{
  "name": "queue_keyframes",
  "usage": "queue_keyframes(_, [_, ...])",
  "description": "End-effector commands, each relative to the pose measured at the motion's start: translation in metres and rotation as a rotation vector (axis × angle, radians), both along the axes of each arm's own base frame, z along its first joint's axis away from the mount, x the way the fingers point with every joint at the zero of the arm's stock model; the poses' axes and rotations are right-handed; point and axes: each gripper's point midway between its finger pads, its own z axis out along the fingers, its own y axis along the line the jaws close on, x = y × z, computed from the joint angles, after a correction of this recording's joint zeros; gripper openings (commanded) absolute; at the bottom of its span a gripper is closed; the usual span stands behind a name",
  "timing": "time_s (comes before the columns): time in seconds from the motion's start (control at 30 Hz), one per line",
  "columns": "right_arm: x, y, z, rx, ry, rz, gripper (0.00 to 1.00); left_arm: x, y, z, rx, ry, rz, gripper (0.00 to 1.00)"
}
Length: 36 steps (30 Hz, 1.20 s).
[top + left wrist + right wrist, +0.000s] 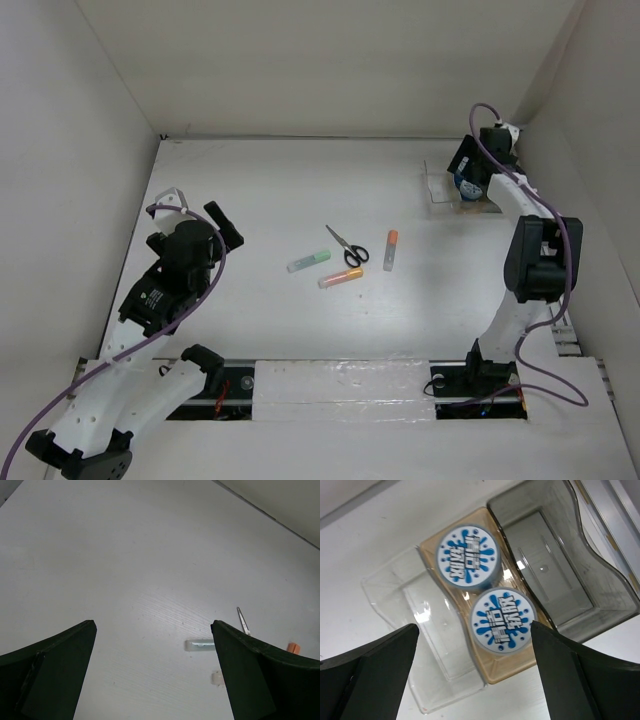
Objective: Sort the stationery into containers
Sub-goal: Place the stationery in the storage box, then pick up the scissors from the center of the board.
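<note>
Right gripper (pixel 474 627) is hanging directly over the desk organiser (pixel 385 587) with its fingers spread wide and nothing between them. Below it, both blue-and-white rolls are lying flat, side by side, in the tan middle section (pixel 495 672) of the organiser: the far roll (pixel 467 556) and the near roll (pixel 503 620) are sitting just beside each other, printed faces up. The clear section (pixel 427 630) on one side and the dark grey end section (pixel 545 575) on the other are holding nothing visible. In the overhead view the organiser is sitting at the far right of the table (pixel 250 190), largely covered by the right arm. Left gripper (pixel 153 625) is hovering above bare table on the left side, jaws wide apart, gripping nothing. Mid-table, the black-handled scissors (pixel 348 248) are lying flat, well apart from the organiser. Three markers are lying around them: a green-ended marker (pixel 309 261) to their left, an orange-ended marker (pixel 340 279) just in front, and an orange-capped marker (pixel 390 250) to their right.
</note>
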Motion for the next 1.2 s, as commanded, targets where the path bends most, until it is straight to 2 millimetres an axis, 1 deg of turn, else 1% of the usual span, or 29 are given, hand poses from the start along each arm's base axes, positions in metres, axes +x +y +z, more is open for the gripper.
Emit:
queue_keyframes(0.0, [0.012,0.004,0.052,-0.061,-0.106,-0.017,1.00,0.003,0.000,0.008,-0.007,-0.034,0.001,1.00])
queue_keyframes(0.03, [0.010,0.002,0.060,-0.067,-0.113,-0.025,1.00,0.003,0.000,0.008,-0.007,-0.034,0.001,1.00])
queue_keyframes(0.07, [0.008,0.002,0.058,-0.066,-0.101,-0.025,1.00,0.003,0.000,0.008,-0.007,-0.034,0.001,1.00])
queue_keyframes(0.1, [0.008,0.004,0.067,-0.062,-0.113,-0.018,1.00,0.004,0.000,0.006,-0.002,-0.026,0.001,1.00])
queue_keyframes(0.13, [0.007,0.016,0.068,-0.051,-0.116,0.013,1.00,0.004,0.000,0.006,-0.002,-0.026,0.001,1.00])
queue_keyframes(0.17, [0.002,0.024,0.080,-0.051,-0.139,0.028,1.00,0.004,0.000,0.006,-0.002,-0.026,0.001,1.00])
queue_keyframes(0.2, [0.002,0.035,0.087,-0.050,-0.170,0.050,1.00,0.004,0.000,0.006,-0.002,-0.026,0.001,1.00])
queue_keyframes(0.23, [0.001,0.057,0.095,-0.071,-0.184,0.080,1.00,0.004,0.000,0.006,-0.002,-0.026,0.001,1.00])
queue_keyframes(0.27, [-0.003,0.069,0.098,-0.078,-0.188,0.095,1.00,0.004,0.000,0.006,-0.002,-0.026,0.001,1.00])
queue_keyframes(0.3, [-0.008,0.078,0.103,-0.093,-0.186,0.110,1.00,0.004,0.000,0.006,-0.002,-0.026,0.001,1.00])
queue_keyframes(0.33, [-0.013,0.098,0.103,-0.110,-0.168,0.133,1.00,0.004,0.000,0.006,-0.002,-0.026,0.001,1.00])
queue_keyframes(0.4, [-0.023,0.118,0.118,-0.109,-0.192,0.170,1.00,0.005,-0.001,0.004,0.003,-0.017,0.000,1.00])
queue_keyframes(0.43, [-0.029,0.127,0.117,-0.116,-0.187,0.195,1.00,0.005,-0.001,0.004,0.003,-0.017,0.000,1.00])
queue_keyframes(0.47, [-0.036,0.150,0.115,-0.093,-0.178,0.268,1.00,0.007,-0.002,0.002,0.008,-0.007,0.000,1.00])
queue_keyframes(0.53, [-0.053,0.172,0.113,-0.063,-0.177,0.348,1.00,0.007,-0.002,0.002,0.008,-0.007,0.000,1.00])
queue_keyframes(0.57, [-0.062,0.195,0.112,-0.040,-0.183,0.417,1.00,0.008,-0.001,0.000,0.016,-0.001,0.008,1.00])
queue_keyframes(0.6, [-0.074,0.202,0.094,-0.044,-0.144,0.441,1.00,0.008,-0.001,0.000,0.016,-0.001,0.008,1.00])
queue_keyframes(0.67, [-0.089,0.214,0.086,-0.045,-0.126,0.480,0.99,0.008,-0.001,0.000,0.016,-0.001,0.008,1.00])
queue_keyframes(0.7, [-0.099,0.225,0.074,-0.049,-0.092,0.512,0.99,0.008,-0.001,0.000,0.016,-0.001,0.008,1.00])
queue_keyframes(0.73, [-0.107,0.227,0.059,-0.057,-0.053,0.527,0.96,0.008,-0.001,0.000,0.016,-0.001,0.008,1.00])
queue_keyframes(0.77, [-0.114,0.233,0.052,-0.055,-0.032,0.551,0.89,0.008,-0.001,0.000,0.016,-0.001,0.008,1.00])
queue_keyframes(0.8, [-0.119,0.239,0.046,-0.058,-0.020,0.568,0.87,0.008,-0.001,0.000,0.016,-0.001,0.008,1.00])
queue_keyframes(0.83, [-0.129,0.252,0.037,-0.062,0.000,0.607,0.85,0.008,-0.001,0.000,0.016,-0.001,0.008,1.00])
queue_keyframes(0.9, [-0.139,0.265,0.038,-0.062,-0.002,0.645,0.77,0.008,-0.001,0.000,0.016,-0.001,0.008,1.00])
queue_keyframes(0.93, [-0.146,0.273,0.033,-0.065,0.007,0.672,0.74,0.009,-0.002,-0.002,0.021,0.008,0.008,1.00])
queue_keyframes(1.0, [-0.147,0.275,0.033,-0.073,0.006,0.671,0.67,0.009,-0.002,-0.002,0.021,0.008,0.008,1.00])
queue_keyframes(1.03, [-0.149,0.279,0.033,-0.073,0.005,0.682,0.66,0.009,-0.002,-0.002,0.021,0.008,0.008,1.00])
queue_keyframes(1.13, [-0.157,0.290,0.024,-0.019,0.019,0.731,0.52,0.009,-0.002,-0.002,0.021,0.008,0.008,1.00])
queue_keyframes(1.17, [-0.158,0.297,0.023,-0.010,0.018,0.753,0.50,0.009,-0.002,-0.002,0.021,0.008,0.008,1.00])
